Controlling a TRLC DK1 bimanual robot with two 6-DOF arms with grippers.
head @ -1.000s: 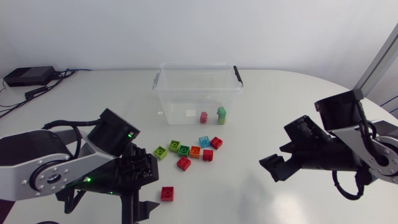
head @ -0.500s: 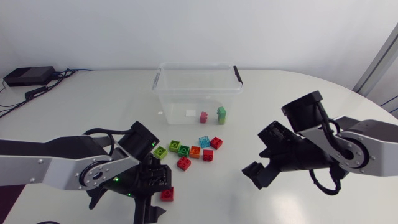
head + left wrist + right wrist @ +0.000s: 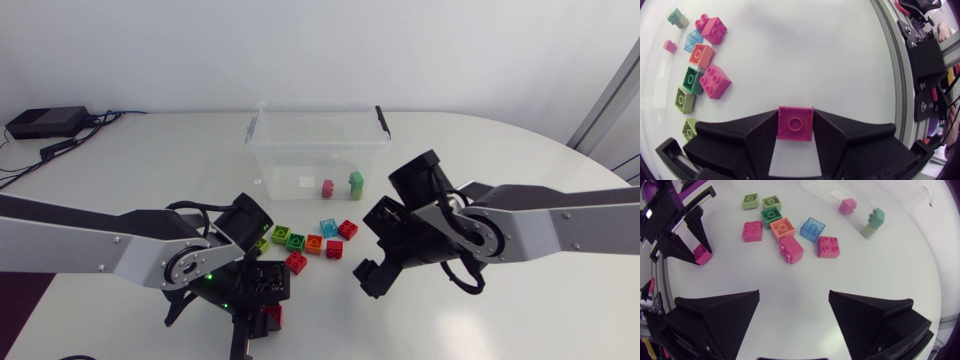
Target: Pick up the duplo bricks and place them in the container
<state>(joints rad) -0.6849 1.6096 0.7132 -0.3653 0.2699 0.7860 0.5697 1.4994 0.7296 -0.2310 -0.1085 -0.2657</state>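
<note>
My left gripper (image 3: 795, 131) is shut on a red duplo brick (image 3: 795, 122) that rests on the table near the front edge; the head view shows this brick (image 3: 271, 317) under the gripper (image 3: 265, 305). Several loose bricks lie in a cluster: lime (image 3: 281, 234), green (image 3: 295, 241), orange (image 3: 313, 244), red (image 3: 296, 262) and a clear blue one (image 3: 329, 228). My right gripper (image 3: 368, 272) hovers open just right of the cluster, which lies ahead of its fingers (image 3: 720, 312). The clear container (image 3: 318, 122) behind holds a pink brick (image 3: 327, 187) and a green stack (image 3: 356, 183).
Two more red bricks (image 3: 347, 229) (image 3: 333, 249) sit at the cluster's right end. A black box with cables (image 3: 45, 123) lies at the far left corner. The table's front edge is close behind my left gripper.
My left gripper came down over the lone red brick and shut on it. My right arm swung in leftward toward the cluster, its gripper staying open.
</note>
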